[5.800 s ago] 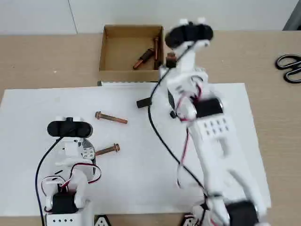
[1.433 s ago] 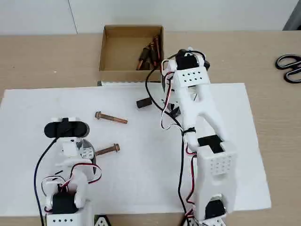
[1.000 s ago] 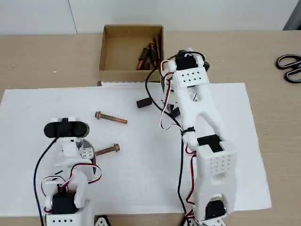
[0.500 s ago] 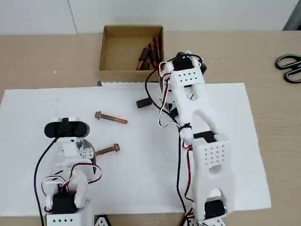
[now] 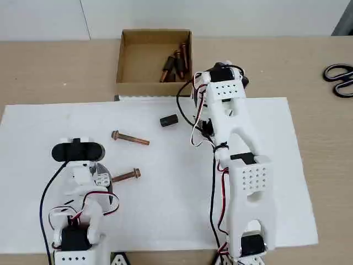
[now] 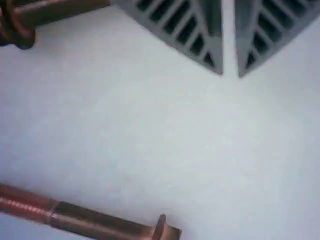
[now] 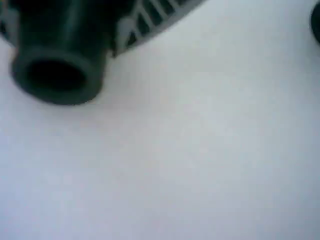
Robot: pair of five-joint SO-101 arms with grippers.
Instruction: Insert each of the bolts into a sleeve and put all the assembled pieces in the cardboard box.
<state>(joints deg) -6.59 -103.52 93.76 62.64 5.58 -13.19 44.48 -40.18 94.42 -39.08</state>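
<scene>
Two copper bolts [image 5: 130, 138] [image 5: 126, 175] lie on the white paper [image 5: 66, 121]. A loose black sleeve [image 5: 169, 120] sits near the paper's far edge and shows at the edge of the right wrist view [image 7: 316, 22]. The cardboard box [image 5: 126, 61] holds several assembled pieces [image 5: 175, 63] along one wall. My right gripper [image 7: 75, 42] is low over the paper beside the loose sleeve, shut on another black sleeve [image 7: 57, 67] whose open end faces the camera. My left gripper [image 6: 229, 72] is shut on nothing, just above the paper to the left of the two bolts [image 6: 45, 12] [image 6: 90, 220].
Scissors [image 5: 339, 79] lie on the wooden table at the far right. The right arm [image 5: 237, 143] stretches over the paper's middle right part. The box stands just beyond the paper's far edge.
The right arm has come back from over the box to the paper, leaving more pieces in the box. The loose sleeve has stayed still in the last half second. The left arm has stayed put.
</scene>
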